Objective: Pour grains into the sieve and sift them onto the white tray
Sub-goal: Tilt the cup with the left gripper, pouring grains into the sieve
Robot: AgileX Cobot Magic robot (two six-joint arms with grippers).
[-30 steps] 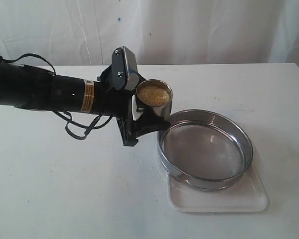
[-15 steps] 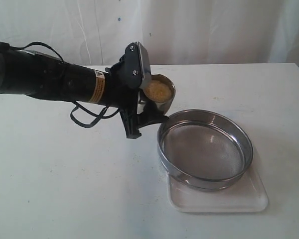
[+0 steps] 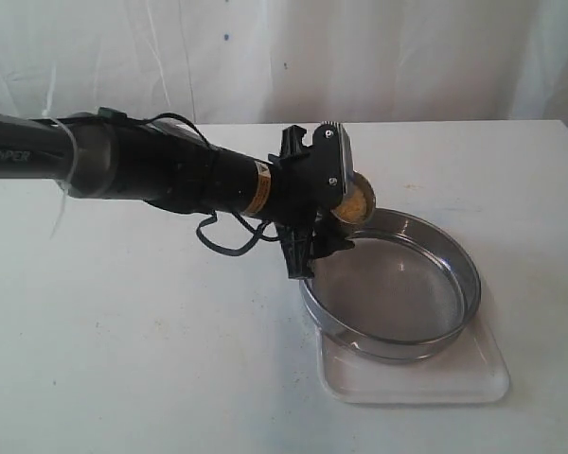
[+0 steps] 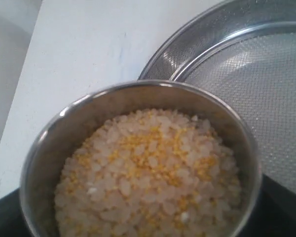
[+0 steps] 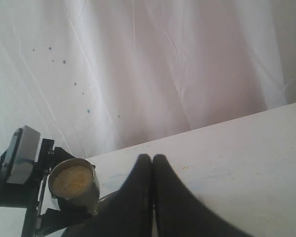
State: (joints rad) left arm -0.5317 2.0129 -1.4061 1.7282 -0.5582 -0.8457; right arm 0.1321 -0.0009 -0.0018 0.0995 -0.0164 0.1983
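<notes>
My left gripper (image 3: 339,216) is shut on a small steel cup (image 3: 356,200), held tilted with its mouth turned toward the sieve (image 3: 390,342). The cup hangs over the sieve's far-left rim. The grains (image 4: 148,173), whitish rice-like bits mixed with fine yellow granules, fill the cup (image 4: 138,89) almost to the brim. The sieve's mesh (image 4: 256,94) looks bare. The sieve sits on the white tray (image 3: 473,380). My right gripper (image 5: 153,159) is shut with nothing in it, raised above the table, and sees the cup (image 5: 74,182) from afar.
The white table (image 3: 151,359) stretches left and in front of the tray. A white curtain (image 3: 407,57) hangs behind. The left arm's black forearm and loose cable (image 3: 218,241) reach in from the left, low over the table.
The left arm has carried the cup rightward to the sieve's rim and rolled it, so its mouth now tips toward the sieve. Sieve and tray have not moved.
</notes>
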